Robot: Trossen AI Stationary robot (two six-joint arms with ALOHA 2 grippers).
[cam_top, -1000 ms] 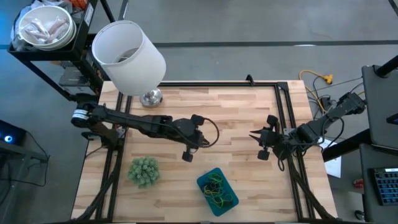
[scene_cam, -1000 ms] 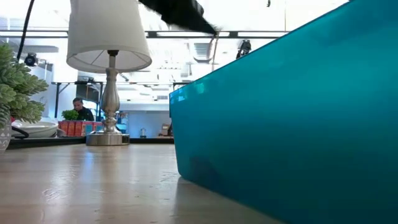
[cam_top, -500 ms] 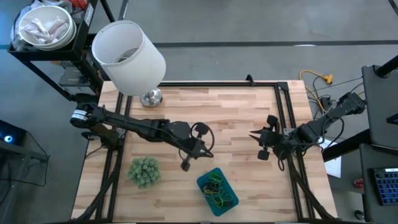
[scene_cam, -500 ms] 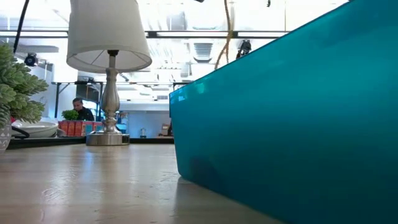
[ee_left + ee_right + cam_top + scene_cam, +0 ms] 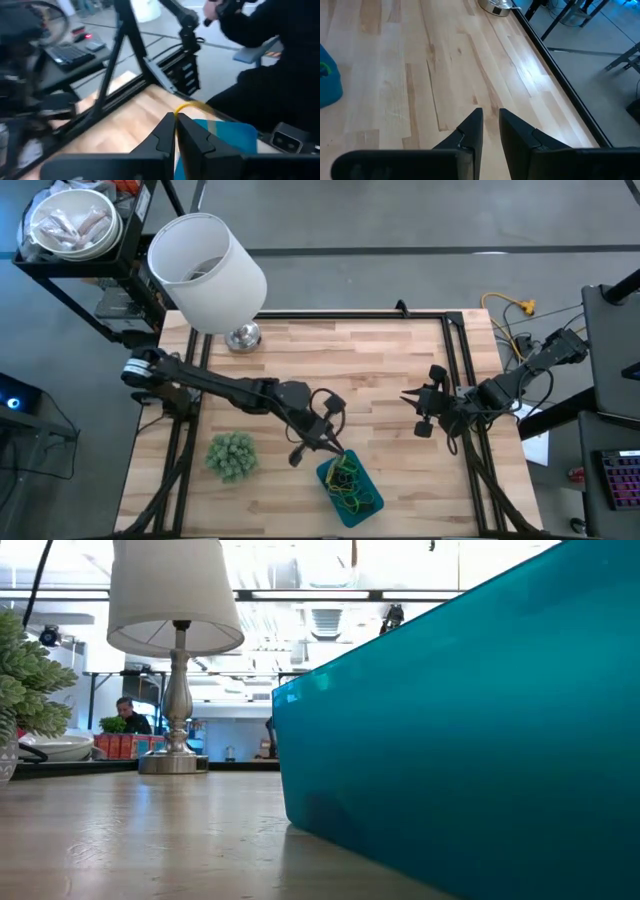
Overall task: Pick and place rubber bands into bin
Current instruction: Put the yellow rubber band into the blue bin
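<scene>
The teal bin (image 5: 350,488) sits near the table's near edge and holds several yellow, green and black rubber bands (image 5: 346,478). Its wall (image 5: 470,730) fills the right of the low view. My left gripper (image 5: 335,448) hangs over the bin's far left corner, shut on one yellow rubber band (image 5: 190,106); the bin (image 5: 227,136) lies just beyond its fingertips in the left wrist view. A yellowish strand (image 5: 352,550) shows at the top of the low view. My right gripper (image 5: 406,395) waits over bare wood at the table's right, narrowly open (image 5: 490,116). My left gripper pinches the yellow rubber band between its two fingertips (image 5: 169,125), coming slanting down from the table's far left. A short arc of the band (image 5: 186,105) curves out past the tips. The band is lifted clear above the bin's corner.
A lamp with a large white shade (image 5: 207,272) and a metal base (image 5: 243,337) stands at the far left. A fuzzy green plant (image 5: 232,454) sits left of the bin. Black frame rails (image 5: 462,370) border the table. A person in dark clothing (image 5: 280,60) shows beyond it.
My left gripper has moved from the table's middle toward the near edge and slightly right, to the bin's far left corner, staying shut on the yellow band. In the low view the arm has left the picture.
</scene>
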